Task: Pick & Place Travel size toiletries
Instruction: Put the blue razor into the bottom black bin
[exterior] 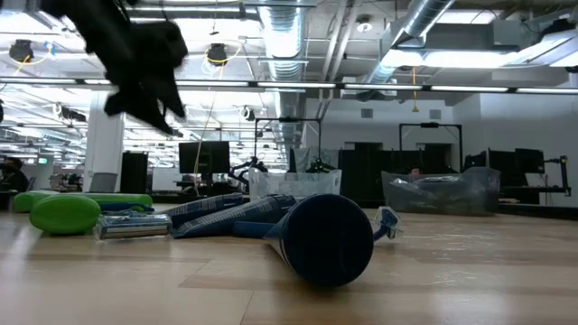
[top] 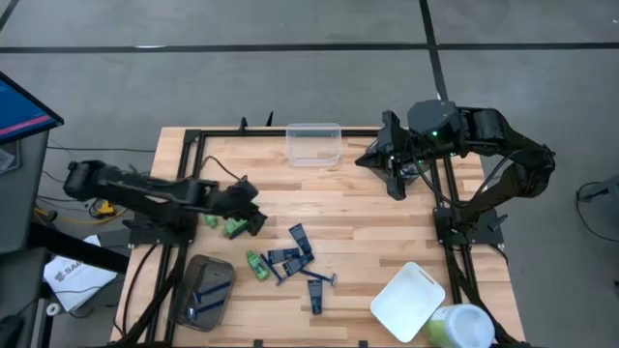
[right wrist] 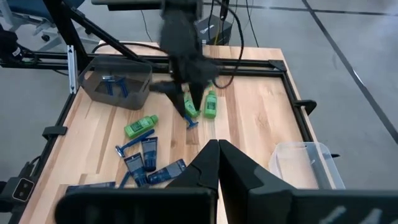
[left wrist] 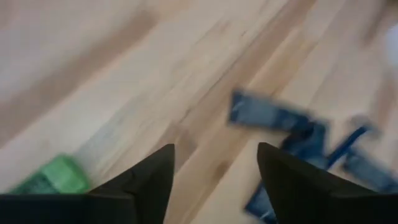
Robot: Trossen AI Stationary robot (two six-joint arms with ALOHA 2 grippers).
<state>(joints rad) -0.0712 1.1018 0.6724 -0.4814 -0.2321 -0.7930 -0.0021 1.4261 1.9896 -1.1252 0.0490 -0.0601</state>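
The left gripper (left wrist: 214,177) is seen above the table (top: 387,227) with its fingers parted and nothing held between them. Just beside it lie two green mini bottles (top: 232,227); a third green bottle (top: 257,265) lies a little further off. Beyond are found the navy tubes (top: 295,253) and two blue razors (top: 319,278) — all resting loose on the wood. Two razors lie in the grey tub (top: 201,291). The right gripper (right wrist: 217,163) waits closed and empty, well apart, near the clear tub (top: 313,144).
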